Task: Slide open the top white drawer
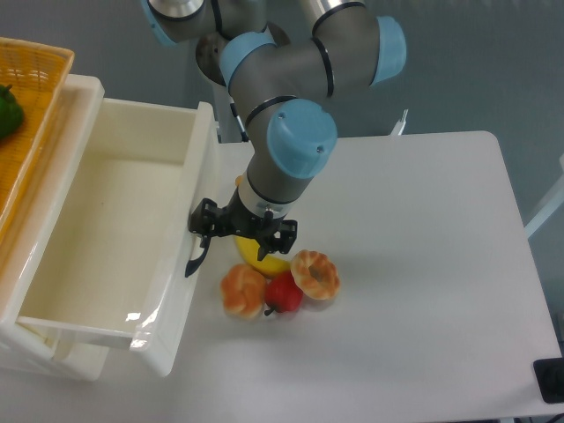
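The top white drawer [181,264] is a glossy cream box standing pulled far out of the cabinet at the left, and its inside shows empty. Its curved black handle [195,256] sits on the front panel, facing the table. My gripper [245,236] hangs tilted under the blue wrist, just right of the handle. Its left finger [204,222] is close beside the handle's upper end, and I cannot tell whether it touches. The jaws look spread apart with nothing held. The lower drawer is hidden beneath.
An orange woven basket [35,106] with a green item [7,110] sits on the cabinet top. Toy foods lie by the gripper: a yellow fruit [264,263], an orange piece [244,291], a red fruit [284,294] and a pastry [315,275].
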Robot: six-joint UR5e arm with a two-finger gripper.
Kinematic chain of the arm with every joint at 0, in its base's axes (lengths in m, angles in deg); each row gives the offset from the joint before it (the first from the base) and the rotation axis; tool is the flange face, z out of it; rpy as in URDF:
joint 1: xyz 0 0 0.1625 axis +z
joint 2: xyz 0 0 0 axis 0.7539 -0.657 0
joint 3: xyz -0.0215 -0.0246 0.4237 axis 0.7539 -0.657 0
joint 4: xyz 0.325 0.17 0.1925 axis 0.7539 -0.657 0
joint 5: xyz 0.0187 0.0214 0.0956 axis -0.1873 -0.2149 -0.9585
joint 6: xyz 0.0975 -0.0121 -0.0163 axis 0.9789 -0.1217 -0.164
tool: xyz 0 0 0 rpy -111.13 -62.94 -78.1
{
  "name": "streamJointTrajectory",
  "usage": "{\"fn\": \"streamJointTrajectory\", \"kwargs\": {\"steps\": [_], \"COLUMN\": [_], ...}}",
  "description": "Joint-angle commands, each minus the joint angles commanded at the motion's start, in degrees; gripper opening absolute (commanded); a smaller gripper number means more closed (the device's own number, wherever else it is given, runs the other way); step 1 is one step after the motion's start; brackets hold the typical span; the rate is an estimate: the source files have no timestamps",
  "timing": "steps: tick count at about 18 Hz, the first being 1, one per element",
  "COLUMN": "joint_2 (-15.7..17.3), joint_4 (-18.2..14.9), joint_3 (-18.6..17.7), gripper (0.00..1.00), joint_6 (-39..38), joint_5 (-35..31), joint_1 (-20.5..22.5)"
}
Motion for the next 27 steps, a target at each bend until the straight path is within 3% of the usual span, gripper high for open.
{"fn": "streamJointTrajectory", "kwargs": {"steps": [9,19,21,25,27], "joint_2": [-0.26,-0.17,-0.44,-2.98,-4.04], "joint_4": [-0.17,-0.09,2.09,10.62,11.25], "joint_3": [-0.26,1.49,2.20,2.11,2.11], "gripper": [1.00,1.00,1.00,1.00,1.00], "joint_6": [0.00,0.18,1.14,7.10,13.33], "joint_5": [0.44,7.56,7.47,4.85,1.42], "joint_1": [0.70,4.66,5.53,7.29,8.08]}}
